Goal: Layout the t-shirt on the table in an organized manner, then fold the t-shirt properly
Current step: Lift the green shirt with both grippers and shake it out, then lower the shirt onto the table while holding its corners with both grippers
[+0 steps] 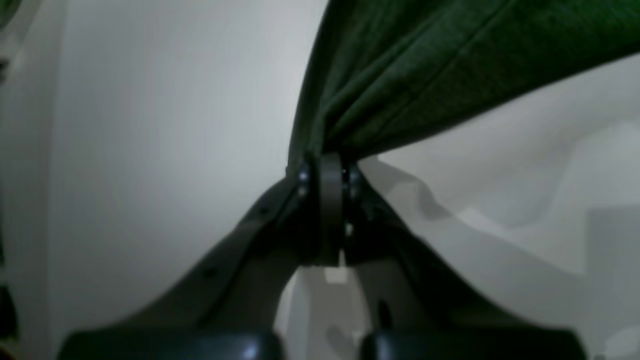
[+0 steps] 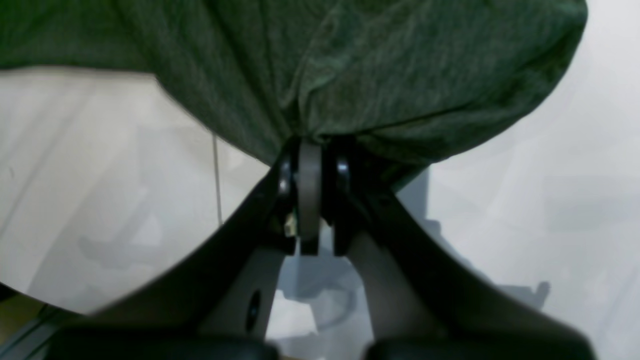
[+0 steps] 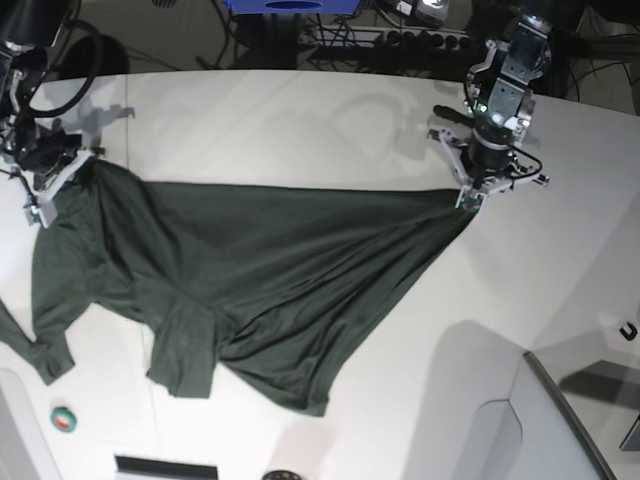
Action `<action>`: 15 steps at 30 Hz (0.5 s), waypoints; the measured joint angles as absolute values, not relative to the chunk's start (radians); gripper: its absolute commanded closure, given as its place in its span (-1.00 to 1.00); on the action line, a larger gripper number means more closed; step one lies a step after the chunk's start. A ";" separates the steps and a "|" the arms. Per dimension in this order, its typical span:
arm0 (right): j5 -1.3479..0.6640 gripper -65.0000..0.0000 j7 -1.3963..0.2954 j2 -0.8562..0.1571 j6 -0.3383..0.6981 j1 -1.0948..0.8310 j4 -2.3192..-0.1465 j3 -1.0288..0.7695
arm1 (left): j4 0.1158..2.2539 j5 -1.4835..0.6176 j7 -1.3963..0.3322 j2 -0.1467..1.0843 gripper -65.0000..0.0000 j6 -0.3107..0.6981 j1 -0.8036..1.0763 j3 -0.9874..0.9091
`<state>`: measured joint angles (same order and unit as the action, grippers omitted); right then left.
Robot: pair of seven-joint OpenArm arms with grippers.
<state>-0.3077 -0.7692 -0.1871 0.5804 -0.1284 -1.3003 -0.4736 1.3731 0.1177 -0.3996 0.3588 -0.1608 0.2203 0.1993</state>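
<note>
We see the t-shirt [image 3: 270, 280] spread across the middle of the tabletop [image 3: 300, 120], pulled taut between the two arms; its top edge runs as a nearly straight line from about nine o'clock to about three o'clock in the base view, while the rest sags in folds toward six o'clock; a sleeve lies bunched near seven o'clock, and another part of the cloth trails toward the edge at eight o'clock. The left end effector [image 3: 470, 197], at about two o'clock in that view, is closed on a corner of the t-shirt [image 1: 425, 65]; in its wrist view the left end effector [image 1: 327, 167] pinches gathered pleats that fan up toward one o'clock. The right end effector [image 3: 62, 172], at about ten o'clock, is likewise clamped on the t-shirt [image 2: 350, 65]; in its wrist view the right end effector [image 2: 310, 150] holds the cloth bunched just above its tips. A small round teal object [image 3: 63, 419] sits near seven o'clock, apart from the cloth.
</note>
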 measured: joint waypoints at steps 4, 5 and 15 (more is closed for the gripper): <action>-0.302 1.00 -0.787 -0.189 0.580 -0.137 -1.375 -0.474 | 1.465 0.116 -0.388 0.356 1.00 -0.158 0.229 0.171; -0.306 1.00 -0.784 -0.193 0.580 -0.138 -1.401 -0.474 | 1.483 0.115 -0.386 0.357 1.00 -0.158 0.228 0.160; -0.305 1.00 -0.859 -0.170 0.580 -0.166 -1.477 -0.474 | 1.455 0.117 -0.385 0.355 1.00 -0.160 0.238 0.147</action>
